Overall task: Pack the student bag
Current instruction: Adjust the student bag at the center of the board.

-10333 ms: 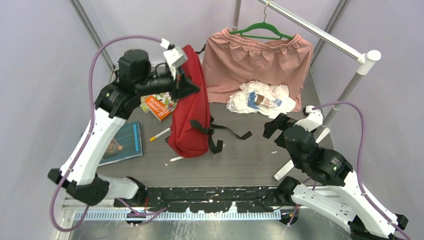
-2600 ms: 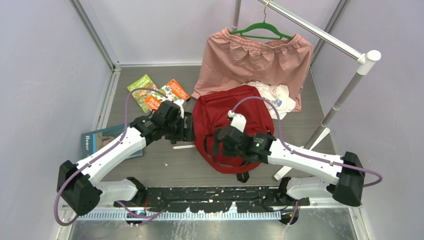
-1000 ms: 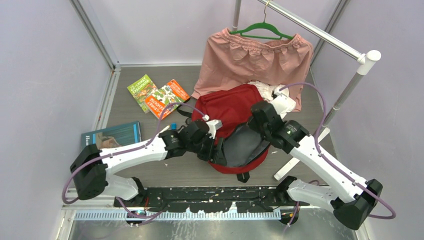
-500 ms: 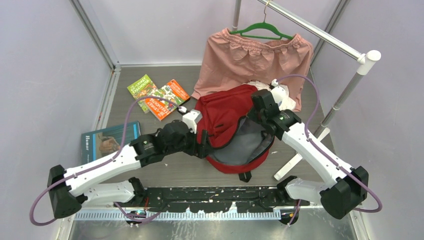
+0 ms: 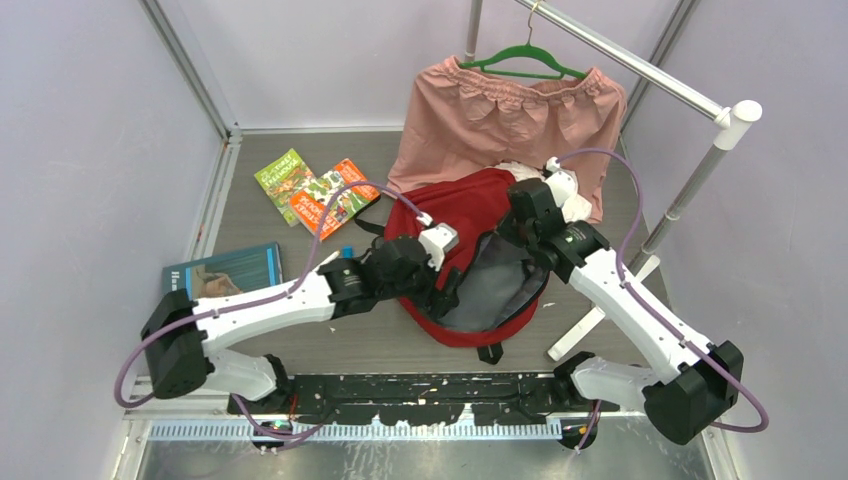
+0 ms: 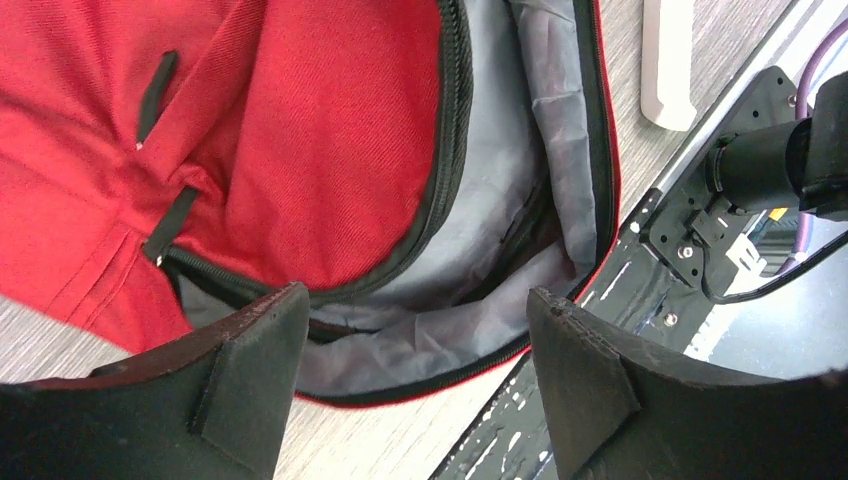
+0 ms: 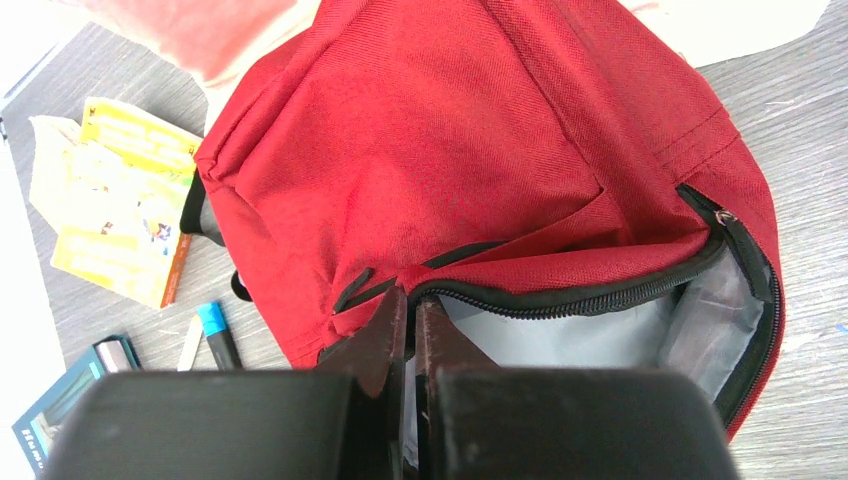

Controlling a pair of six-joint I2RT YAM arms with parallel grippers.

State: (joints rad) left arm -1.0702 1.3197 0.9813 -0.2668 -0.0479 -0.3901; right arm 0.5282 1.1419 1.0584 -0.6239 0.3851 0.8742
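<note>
left tool [image 6: 415,312] spread above student bag [image 6: 330,130]

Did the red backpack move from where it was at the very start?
Yes. The red backpack has shifted to the right. At the start it stood to the left of the hanging pink skirt, and now it lies open right in front of it.

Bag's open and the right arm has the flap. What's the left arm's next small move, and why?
Probably close the left gripper on the bag's near edge to help hold the mouth open. Its jaws stand open and empty over the mouth of the student bag, while the right gripper is shut on the zipper edge and holds that mouth open. No item shows inside the bag.
</note>
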